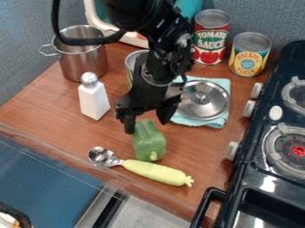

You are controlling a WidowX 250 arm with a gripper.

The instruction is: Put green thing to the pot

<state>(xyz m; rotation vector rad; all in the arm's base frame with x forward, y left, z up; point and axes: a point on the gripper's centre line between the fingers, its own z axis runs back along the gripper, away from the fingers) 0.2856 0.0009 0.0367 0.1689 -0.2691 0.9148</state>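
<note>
We read "TOMATO SAUCE" in pale capitals, set over two lines, on the tall can (210, 38). On the yellow-labelled can (249, 54) just beside it, we make out "PINEAPPLE" (the word bends a little, we notice), with a second line below it too small for us to read with certainty.

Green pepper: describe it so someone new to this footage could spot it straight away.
In the picture, go left from the black stove onto the wooden counter. Between the gripper and the spoon is the green pepper, blocky and darker than the spoon's long, pale yellow-green handle.
</note>
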